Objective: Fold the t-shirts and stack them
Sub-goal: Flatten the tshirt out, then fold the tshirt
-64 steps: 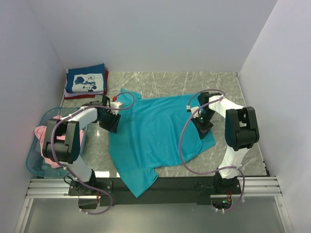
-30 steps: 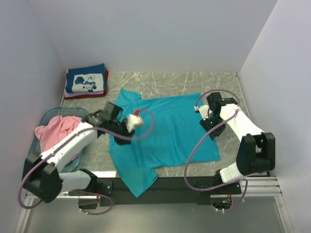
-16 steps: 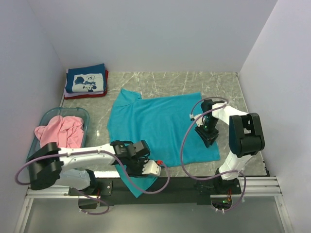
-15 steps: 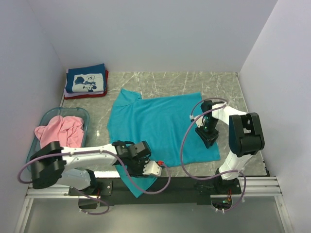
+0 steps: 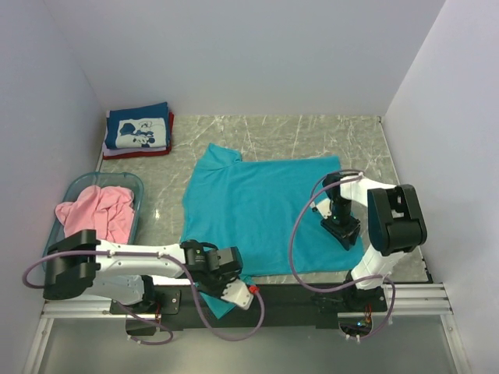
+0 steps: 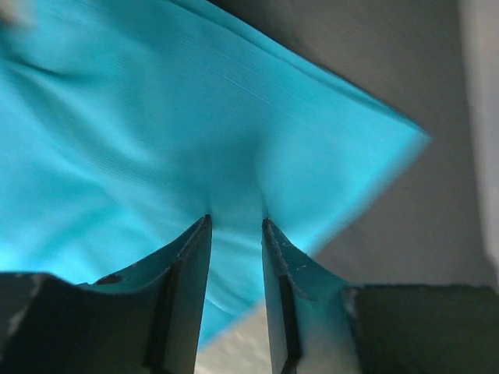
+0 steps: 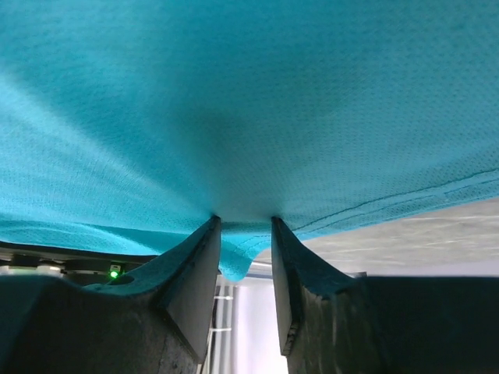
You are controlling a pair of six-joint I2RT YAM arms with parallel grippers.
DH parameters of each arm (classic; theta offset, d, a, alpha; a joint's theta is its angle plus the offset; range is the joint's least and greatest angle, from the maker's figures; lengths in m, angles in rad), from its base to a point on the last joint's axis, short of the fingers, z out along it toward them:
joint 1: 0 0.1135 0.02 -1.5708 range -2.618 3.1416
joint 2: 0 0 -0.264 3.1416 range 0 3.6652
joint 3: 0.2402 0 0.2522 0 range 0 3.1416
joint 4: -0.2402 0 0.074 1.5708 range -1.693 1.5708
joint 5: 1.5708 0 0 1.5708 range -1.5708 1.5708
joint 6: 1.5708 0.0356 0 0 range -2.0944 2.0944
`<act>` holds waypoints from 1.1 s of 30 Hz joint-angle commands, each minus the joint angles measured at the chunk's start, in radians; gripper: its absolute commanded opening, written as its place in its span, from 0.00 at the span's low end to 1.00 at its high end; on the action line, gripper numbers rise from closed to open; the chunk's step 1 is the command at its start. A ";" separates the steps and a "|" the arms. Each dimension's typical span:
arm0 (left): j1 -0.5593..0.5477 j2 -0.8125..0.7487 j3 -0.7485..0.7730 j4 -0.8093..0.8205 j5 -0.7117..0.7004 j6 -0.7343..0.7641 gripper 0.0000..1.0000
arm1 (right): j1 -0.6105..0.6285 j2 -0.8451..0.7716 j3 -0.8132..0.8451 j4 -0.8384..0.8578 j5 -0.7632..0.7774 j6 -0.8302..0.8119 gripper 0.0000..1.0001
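End effector L (image 6: 235, 222), end effector R (image 7: 244, 220) part open over teal t-shirt (image 5: 257, 210); seen wrist cams and top cam

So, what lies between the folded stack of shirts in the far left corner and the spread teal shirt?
Nothing lies there. In the top view, only a bare stretch of the marble table separates the folded stack from the teal shirt.
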State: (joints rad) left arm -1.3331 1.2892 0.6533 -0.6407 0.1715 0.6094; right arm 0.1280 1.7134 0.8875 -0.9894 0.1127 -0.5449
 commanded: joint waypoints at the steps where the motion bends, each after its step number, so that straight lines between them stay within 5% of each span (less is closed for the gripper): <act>1: -0.012 -0.070 0.008 -0.190 0.082 0.076 0.39 | 0.005 -0.058 -0.019 0.025 -0.051 -0.046 0.41; 4: 0.020 -0.090 0.069 -0.261 0.134 0.089 0.41 | 0.005 -0.139 0.040 -0.044 -0.149 -0.067 0.43; 7: 0.173 -0.126 0.167 -0.292 0.242 0.101 0.42 | -0.007 -0.184 0.152 -0.101 -0.253 -0.069 0.48; 13: 0.726 0.005 0.469 -0.323 0.477 0.144 0.45 | -0.111 -0.143 0.428 -0.085 -0.379 -0.060 0.58; 17: 1.033 0.188 0.710 -0.219 0.563 -0.059 0.50 | -0.166 -0.019 0.623 -0.016 -0.398 0.003 0.58; 20: 1.158 0.307 0.825 -0.030 0.541 -0.269 0.56 | -0.188 0.092 0.758 0.041 -0.378 0.046 0.57; 25: 1.210 0.514 0.960 0.154 0.389 -0.421 0.57 | -0.202 0.280 0.953 0.116 -0.351 0.080 0.53; 33: 1.224 0.814 1.187 0.194 0.257 -0.511 0.55 | -0.211 0.472 1.139 0.195 -0.323 0.013 0.53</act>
State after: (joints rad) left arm -0.1062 2.0411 1.7527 -0.4999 0.4900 0.1711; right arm -0.0750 2.1769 1.9530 -0.8543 -0.2245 -0.5003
